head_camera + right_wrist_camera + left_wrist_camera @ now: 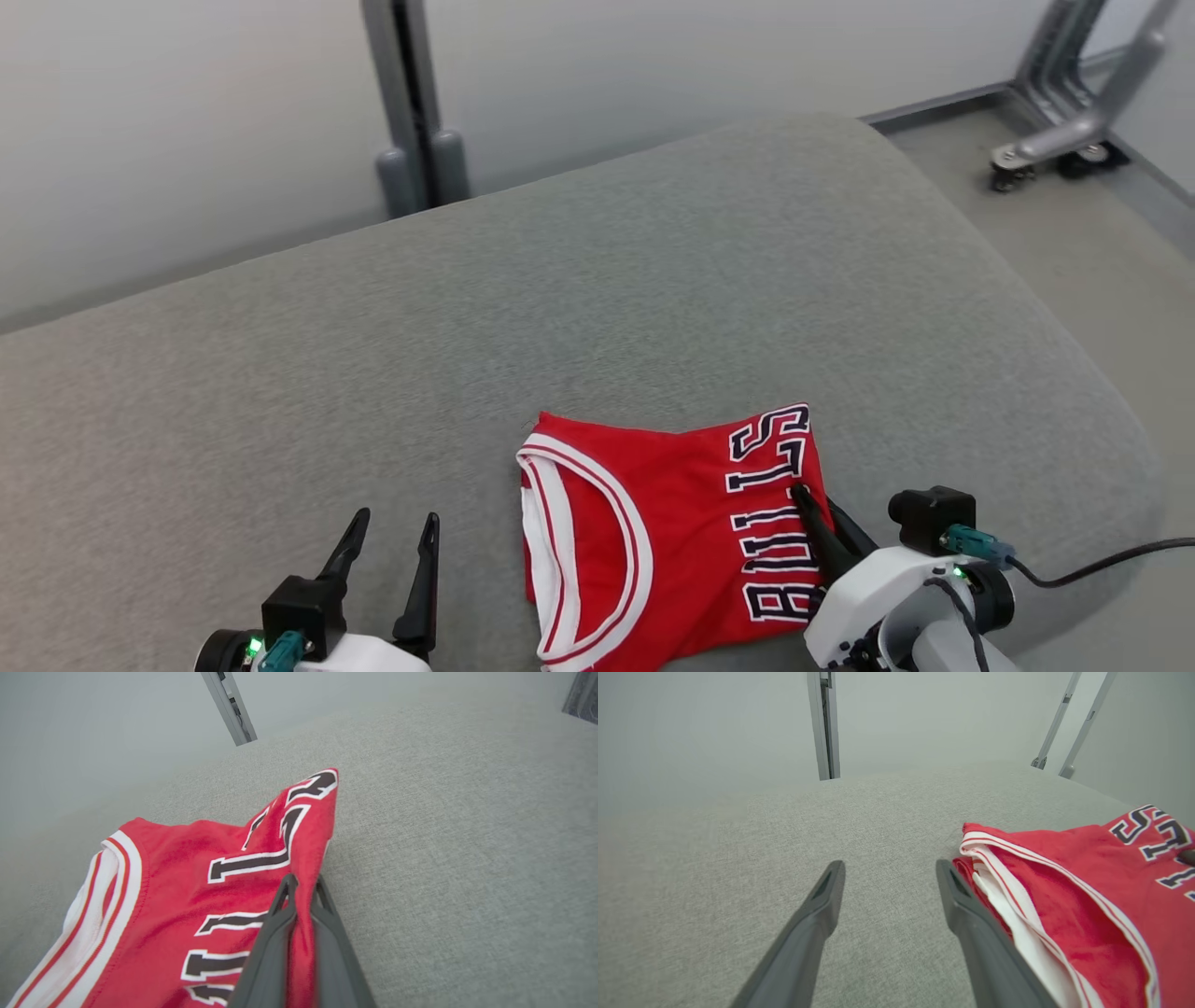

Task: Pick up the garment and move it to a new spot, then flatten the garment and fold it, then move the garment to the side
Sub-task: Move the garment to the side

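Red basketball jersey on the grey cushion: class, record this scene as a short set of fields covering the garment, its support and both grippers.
garment: red sleeveless jersey with white trim and black lettering, folded compact
support: grey fabric cushion
right gripper: shut, pinching the jersey's right edge near the lettering, fabric raised at the pinch
left gripper: open, over bare cushion to the left of the jersey, holding nothing
background: grey metal post behind the cushion
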Controlling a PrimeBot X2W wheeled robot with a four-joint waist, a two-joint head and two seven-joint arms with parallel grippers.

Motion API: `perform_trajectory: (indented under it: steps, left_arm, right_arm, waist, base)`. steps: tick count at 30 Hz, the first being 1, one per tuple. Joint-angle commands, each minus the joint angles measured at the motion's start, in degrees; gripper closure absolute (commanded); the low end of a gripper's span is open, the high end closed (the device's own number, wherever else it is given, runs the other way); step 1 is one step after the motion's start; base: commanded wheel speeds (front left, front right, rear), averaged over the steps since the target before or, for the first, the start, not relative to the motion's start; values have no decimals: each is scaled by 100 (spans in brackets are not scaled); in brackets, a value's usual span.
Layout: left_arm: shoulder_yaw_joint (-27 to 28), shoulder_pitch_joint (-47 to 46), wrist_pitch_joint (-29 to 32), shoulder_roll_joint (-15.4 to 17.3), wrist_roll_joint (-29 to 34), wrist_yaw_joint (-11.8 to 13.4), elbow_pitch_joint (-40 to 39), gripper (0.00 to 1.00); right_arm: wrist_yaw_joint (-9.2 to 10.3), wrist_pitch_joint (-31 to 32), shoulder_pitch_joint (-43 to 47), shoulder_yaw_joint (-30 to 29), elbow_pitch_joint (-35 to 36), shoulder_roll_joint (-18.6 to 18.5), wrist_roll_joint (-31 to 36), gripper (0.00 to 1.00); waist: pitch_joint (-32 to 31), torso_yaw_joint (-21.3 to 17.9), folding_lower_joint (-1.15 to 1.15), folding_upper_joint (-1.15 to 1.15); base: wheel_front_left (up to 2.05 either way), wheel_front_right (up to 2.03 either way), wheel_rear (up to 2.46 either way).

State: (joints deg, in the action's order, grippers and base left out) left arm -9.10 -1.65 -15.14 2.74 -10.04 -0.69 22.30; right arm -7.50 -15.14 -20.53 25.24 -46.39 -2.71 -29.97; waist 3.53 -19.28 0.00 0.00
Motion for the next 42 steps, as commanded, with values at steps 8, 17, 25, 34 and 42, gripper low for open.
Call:
perform_trajectory:
  steps: [8,17,25,34,42]
  left_arm:
    - [-167,-249,2,33,142,-87,-11,0]
    - [-227,-530,2,34,450,-246,-68,0]
    - [-152,-967,2,81,708,-408,-295,0]
    - [-216,-1254,2,102,820,-523,-664,0]
    - [-285,-1355,1,85,850,-562,-819,0]
  right_arm:
    - [2,2,71,-10,323,-36,171,100]
    - [1,2,-438,-381,748,-33,695,100]
    - [2,1,-1684,-1665,187,-121,1682,100]
    - [2,1,-2574,-4260,-629,-1018,3314,100]
    - [2,2,-2906,-5819,-720,-1475,4857,100]
  waist:
    - [276,-881,0,0]
    - [822,-281,0,0]
    - [1476,673,0,0]
    - [1917,1335,0,0]
    - [2106,1566,0,0]
  base:
    - [0,0,0]
    - [0,0,0]
    - [0,0,0]
    - [0,0,0]
    - [0,0,0]
